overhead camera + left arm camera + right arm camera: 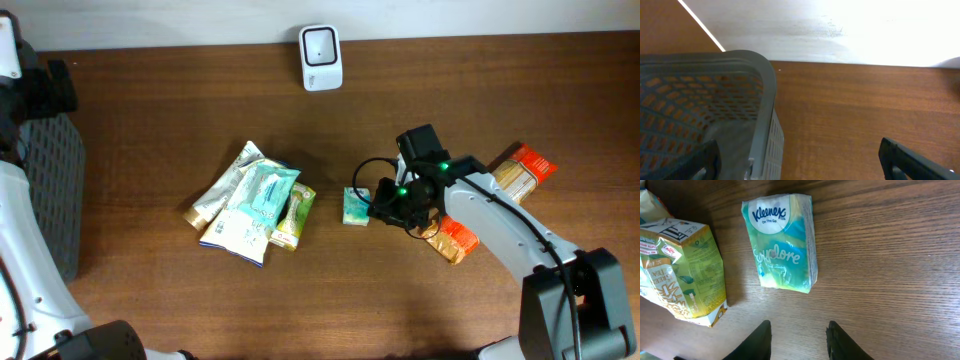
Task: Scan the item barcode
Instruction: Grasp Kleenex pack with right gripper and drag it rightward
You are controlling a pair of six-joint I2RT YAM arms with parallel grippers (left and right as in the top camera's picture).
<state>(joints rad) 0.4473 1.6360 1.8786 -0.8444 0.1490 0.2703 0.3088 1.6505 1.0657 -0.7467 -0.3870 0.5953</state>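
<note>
Right claw (799, 330): fingers narrowly apart, nothing between them, touching nothing. Tissue pack (782, 242) lies flat, label up, just right of the pouch pile (255, 203). The claw is just short of the pack, same side. Left claw (797, 157): wide, empty, far left of pile.

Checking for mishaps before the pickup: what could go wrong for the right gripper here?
The tissue pack lies flat ahead of the open right gripper, which may push it rather than grip it. The green packet lies close beside it and might get caught. No barcode shows on the pack's top face, so the scanner may miss it.
</note>
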